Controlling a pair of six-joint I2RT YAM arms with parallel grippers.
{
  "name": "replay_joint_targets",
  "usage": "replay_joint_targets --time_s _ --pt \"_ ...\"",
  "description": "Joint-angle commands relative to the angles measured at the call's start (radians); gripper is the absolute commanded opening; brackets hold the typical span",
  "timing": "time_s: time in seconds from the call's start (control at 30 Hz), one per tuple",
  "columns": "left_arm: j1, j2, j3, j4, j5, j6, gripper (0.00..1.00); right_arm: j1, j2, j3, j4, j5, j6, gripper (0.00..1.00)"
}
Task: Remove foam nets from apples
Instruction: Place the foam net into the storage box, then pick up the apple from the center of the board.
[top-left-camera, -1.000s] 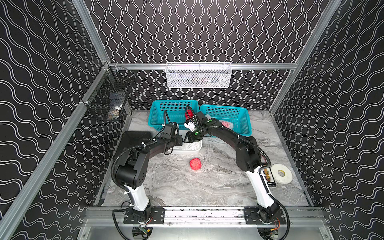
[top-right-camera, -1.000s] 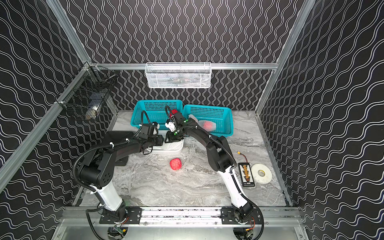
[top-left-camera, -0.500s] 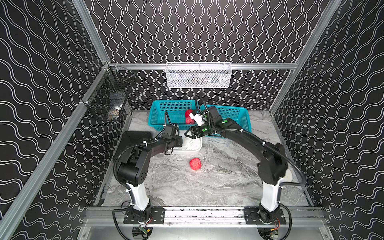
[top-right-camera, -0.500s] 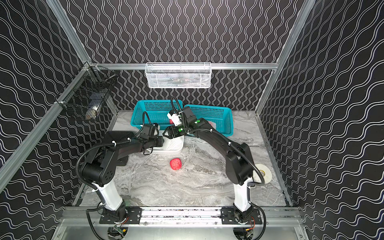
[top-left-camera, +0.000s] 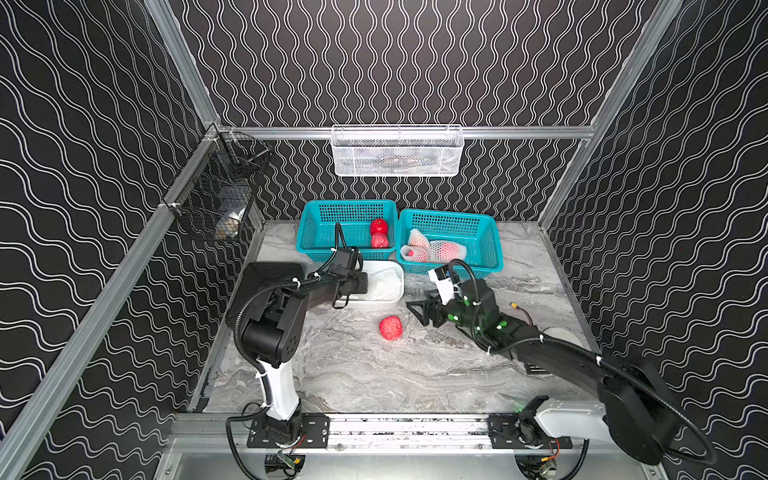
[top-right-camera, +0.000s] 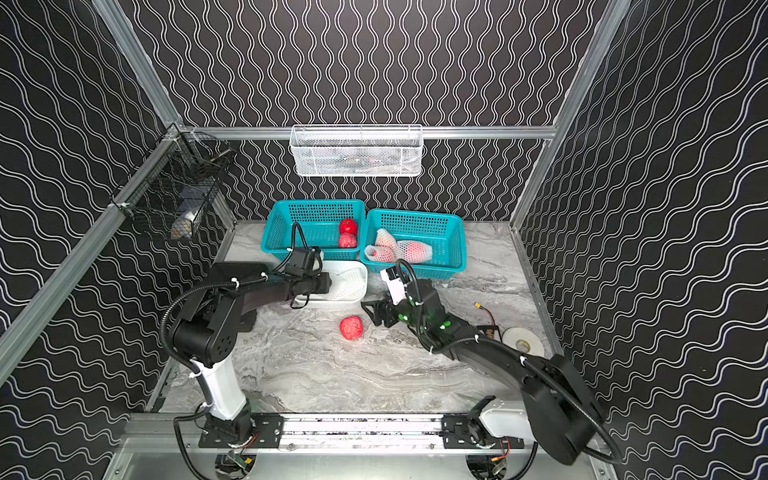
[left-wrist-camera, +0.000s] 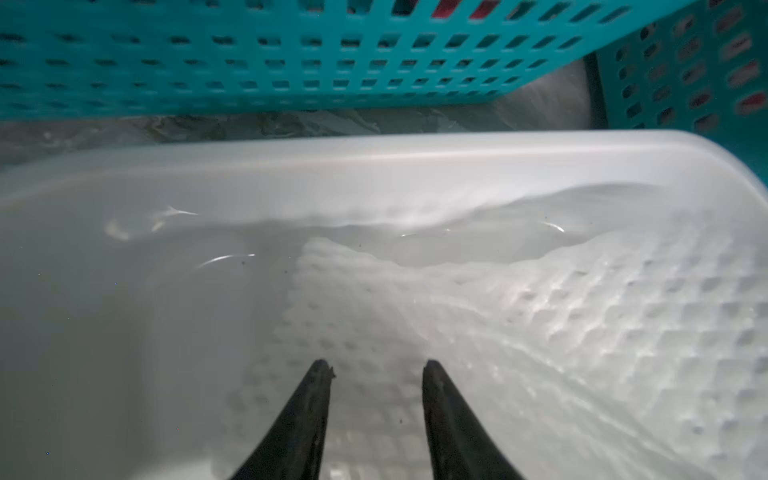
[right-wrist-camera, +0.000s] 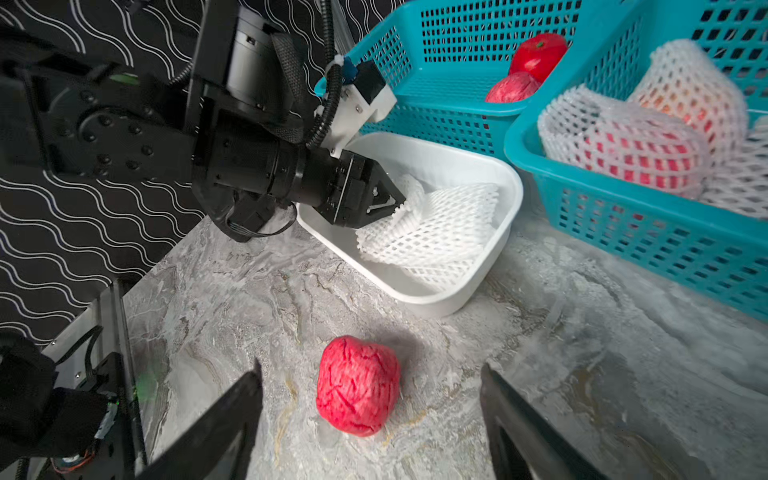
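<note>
A bare, mottled red apple (top-left-camera: 390, 328) (top-right-camera: 351, 328) lies on the marble table. My right gripper (top-left-camera: 413, 309) (right-wrist-camera: 370, 370) hovers open just to its right, the apple (right-wrist-camera: 357, 386) ahead between the wide-spread fingers and untouched. My left gripper (top-left-camera: 365, 284) (left-wrist-camera: 376, 368) reaches into the white tub (top-left-camera: 397, 291), open, fingertips resting on an empty foam net (left-wrist-camera: 540, 324) (right-wrist-camera: 440, 232). The left teal basket (top-left-camera: 309, 232) holds a glossy apple (top-left-camera: 378, 227) and a mottled apple (top-left-camera: 380, 240). Apples still in foam nets (top-left-camera: 440, 251) (right-wrist-camera: 623, 153) fill the right teal basket (top-left-camera: 486, 249).
A white wire basket (top-left-camera: 397, 151) hangs on the back wall and a black wire basket (top-left-camera: 220, 195) on the left wall. A tape roll (top-right-camera: 521, 343) and a small black device with a cable (top-right-camera: 488, 328) lie at the right, behind my right arm.
My right arm has pulled back from over the white tub to the table beside the loose apple, and its jaws have spread wide. The left gripper stays in the tub, jaws parting slightly.
</note>
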Motion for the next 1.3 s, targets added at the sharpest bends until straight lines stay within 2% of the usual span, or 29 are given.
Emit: replay_joint_targets --time_s 0.0,0.07,0.2,0.27,0.3,0.47,0.63,0.73,0.87,1.03,1.27 --pt "-0.005 -0.037 0.007 -0.008 -0.029 0.006 0.49 0.0 -0.065 -0.077 0.148 0.058 -0.021 0.85" --pt "-0.007 -0.058 0.016 -0.02 -0.032 0.002 0.52 0.001 -0.088 -0.123 0.175 0.078 -0.02 0.85" --pt "-0.022 -0.13 0.003 -0.01 -0.044 0.005 0.61 0.002 -0.075 -0.238 0.355 0.093 -0.028 0.86" --pt "-0.033 -0.182 -0.011 -0.002 -0.059 0.01 0.68 0.002 -0.057 -0.287 0.472 0.111 -0.025 0.92" --pt "-0.039 -0.212 -0.016 -0.008 -0.075 0.01 0.69 0.002 -0.052 -0.306 0.521 0.119 -0.017 0.93" --pt "-0.073 -0.381 -0.079 -0.024 -0.145 -0.009 0.76 0.003 -0.073 -0.342 0.569 0.17 -0.035 0.99" --pt "-0.188 -0.553 -0.166 -0.109 -0.163 -0.037 0.95 0.002 -0.114 -0.352 0.542 0.131 -0.065 1.0" --pt "-0.304 -0.611 -0.218 -0.174 -0.207 -0.069 0.99 0.003 -0.122 -0.358 0.551 0.093 -0.082 1.0" --pt "-0.398 -0.604 -0.266 -0.23 -0.244 -0.141 0.99 0.002 -0.09 -0.357 0.581 0.079 -0.072 1.0" --pt "-0.497 -0.503 -0.257 -0.247 -0.293 -0.199 0.99 0.003 -0.053 -0.357 0.619 0.079 -0.056 1.0" --pt "-0.522 -0.373 -0.254 -0.223 -0.3 -0.242 0.99 0.002 -0.053 -0.353 0.611 0.08 -0.056 1.0"
